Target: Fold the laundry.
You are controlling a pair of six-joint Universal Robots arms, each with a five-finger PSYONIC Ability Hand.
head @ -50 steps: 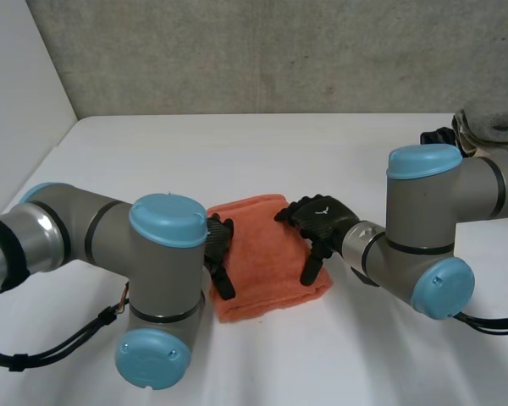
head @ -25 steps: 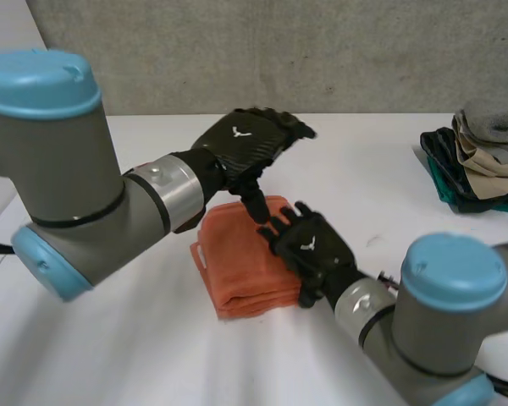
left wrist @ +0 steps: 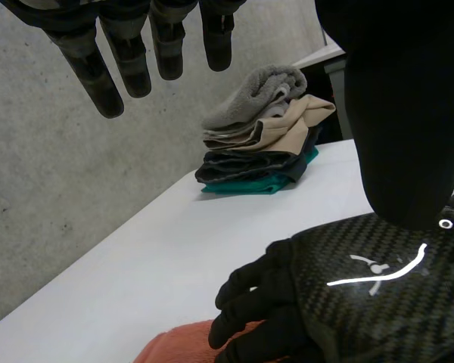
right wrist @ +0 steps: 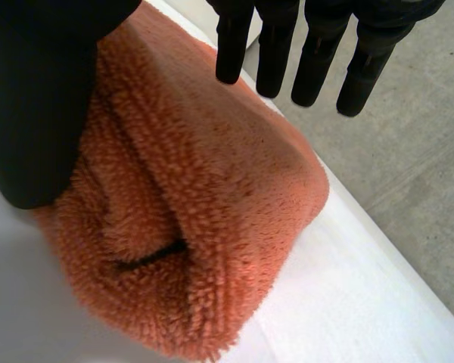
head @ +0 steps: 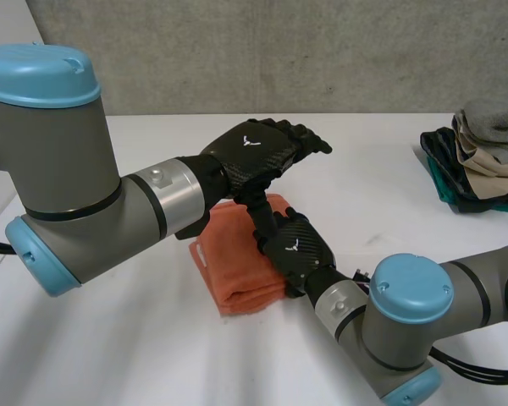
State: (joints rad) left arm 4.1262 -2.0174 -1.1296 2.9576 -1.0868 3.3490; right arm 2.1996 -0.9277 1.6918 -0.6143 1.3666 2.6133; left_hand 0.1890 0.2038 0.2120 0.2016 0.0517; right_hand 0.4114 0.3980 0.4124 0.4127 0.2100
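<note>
A folded orange towel [head: 235,269] lies on the white table [head: 381,178], in front of the middle. My right hand [head: 293,247] lies on its right end, open. In the right wrist view the fingers [right wrist: 312,54] reach straight over the thick fold of the towel [right wrist: 204,189] and the thumb [right wrist: 38,98] stands along its side. My left hand [head: 258,152] hovers above the towel's far edge, open and holding nothing. In the left wrist view its straight fingers [left wrist: 136,53] point toward the clothes pile, with the right hand [left wrist: 348,295] and a strip of towel [left wrist: 174,346] below.
A stack of folded clothes [head: 481,156], grey and tan over dark and teal, sits at the table's far right; it also appears past the left hand as the stack [left wrist: 263,132]. A concrete wall runs behind the table. Bare table [right wrist: 348,302] lies beside the towel.
The left hand left the towel's left edge and rose above its far edge. The right hand slid further onto the towel's right end, and its fingers have bent slightly.
</note>
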